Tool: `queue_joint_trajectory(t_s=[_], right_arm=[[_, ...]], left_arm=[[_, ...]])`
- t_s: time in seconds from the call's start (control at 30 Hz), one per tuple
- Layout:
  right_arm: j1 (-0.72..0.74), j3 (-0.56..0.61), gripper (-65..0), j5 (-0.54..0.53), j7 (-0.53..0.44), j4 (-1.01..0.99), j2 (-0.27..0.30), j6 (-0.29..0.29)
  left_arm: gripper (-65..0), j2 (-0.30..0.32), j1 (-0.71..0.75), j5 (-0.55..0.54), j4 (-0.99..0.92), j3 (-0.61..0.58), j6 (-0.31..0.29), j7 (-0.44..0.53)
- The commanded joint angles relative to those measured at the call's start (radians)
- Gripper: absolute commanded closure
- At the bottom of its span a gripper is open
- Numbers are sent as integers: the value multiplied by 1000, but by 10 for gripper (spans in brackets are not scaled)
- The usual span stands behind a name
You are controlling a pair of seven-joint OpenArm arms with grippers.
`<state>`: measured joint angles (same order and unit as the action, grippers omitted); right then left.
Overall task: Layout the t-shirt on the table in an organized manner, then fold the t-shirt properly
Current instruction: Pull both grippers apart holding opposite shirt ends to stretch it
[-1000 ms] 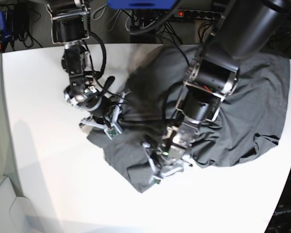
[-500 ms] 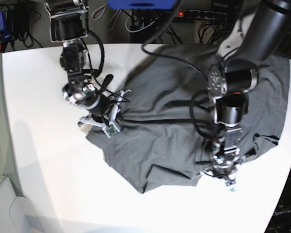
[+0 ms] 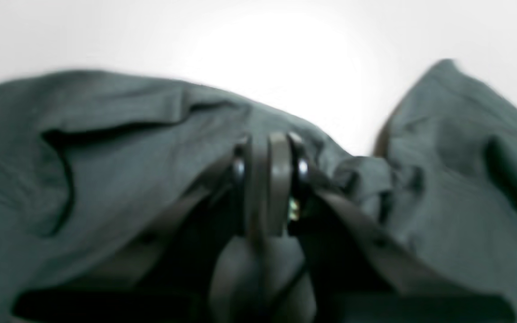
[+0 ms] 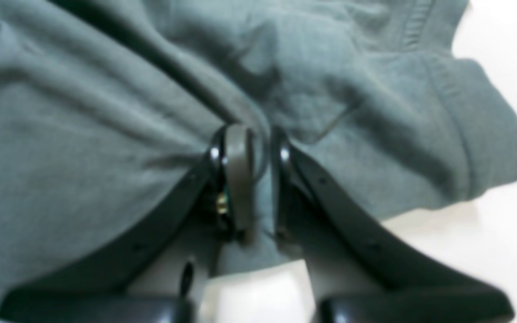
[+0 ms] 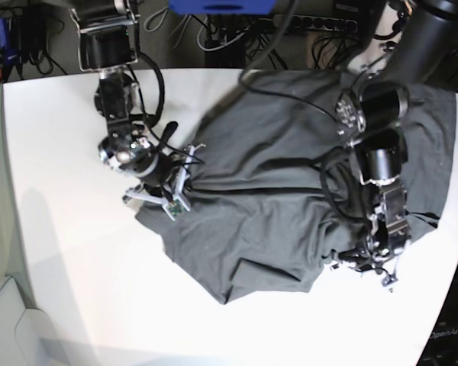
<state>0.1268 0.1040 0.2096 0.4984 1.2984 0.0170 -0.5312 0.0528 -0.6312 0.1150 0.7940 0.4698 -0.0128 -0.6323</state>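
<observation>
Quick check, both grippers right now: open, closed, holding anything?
Left gripper: closed, pinching a fold of the dark charcoal-grey cotton t-shirt.
Right gripper: closed on the same shirt, cloth caught between its fingers.

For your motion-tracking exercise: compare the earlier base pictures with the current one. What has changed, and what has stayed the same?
The left gripper swept from the t-shirt's middle toward its near right edge, dragging fabric along, jaws closed on it. The right gripper stayed clamped on the shirt's left side, and the table is unchanged.
</observation>
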Motion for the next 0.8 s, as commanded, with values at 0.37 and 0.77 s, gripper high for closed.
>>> queue_joint_trajectory(t_s=[0.37,0.77], right_arm=[[181,1,-67,17,53,7,-2,-2],[285,30,-66,17,-25,-288,-24,0]], left_arm=[[-63,-40,304,-8,628,-299,-40,-303],[-63,34,549,-1,798,-336,-34,-386]])
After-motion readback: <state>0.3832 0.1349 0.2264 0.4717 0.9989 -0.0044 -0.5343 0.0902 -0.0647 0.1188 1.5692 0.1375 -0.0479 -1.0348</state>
